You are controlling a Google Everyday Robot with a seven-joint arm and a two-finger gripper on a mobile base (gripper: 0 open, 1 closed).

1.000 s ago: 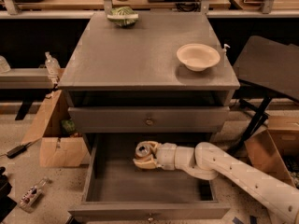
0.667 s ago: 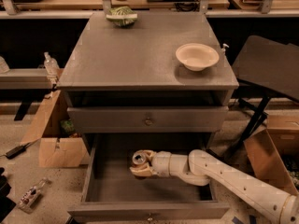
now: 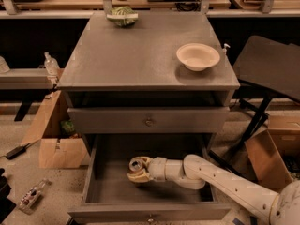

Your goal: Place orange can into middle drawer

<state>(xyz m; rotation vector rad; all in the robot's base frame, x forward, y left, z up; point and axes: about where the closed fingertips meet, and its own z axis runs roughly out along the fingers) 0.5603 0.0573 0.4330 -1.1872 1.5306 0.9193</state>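
The middle drawer (image 3: 112,191) is pulled wide open below the shut upper drawer (image 3: 148,120). My white arm reaches into it from the right. My gripper (image 3: 137,168) sits low inside the drawer box, left of centre, opening around the orange can (image 3: 136,163). Only the can's silver top and a bit of its side show between the fingers; the rest is hidden. The can stands upright, near the drawer floor.
A white bowl (image 3: 198,56) sits on the cabinet top (image 3: 140,55) at the right. A green object (image 3: 123,16) lies at the back. Cardboard boxes stand at the left (image 3: 56,144) and right (image 3: 267,158). A dark chair (image 3: 267,69) is at the right.
My gripper has moved left and down inside the open drawer with the can in it. The drawer, bowl and cabinet have not moved.
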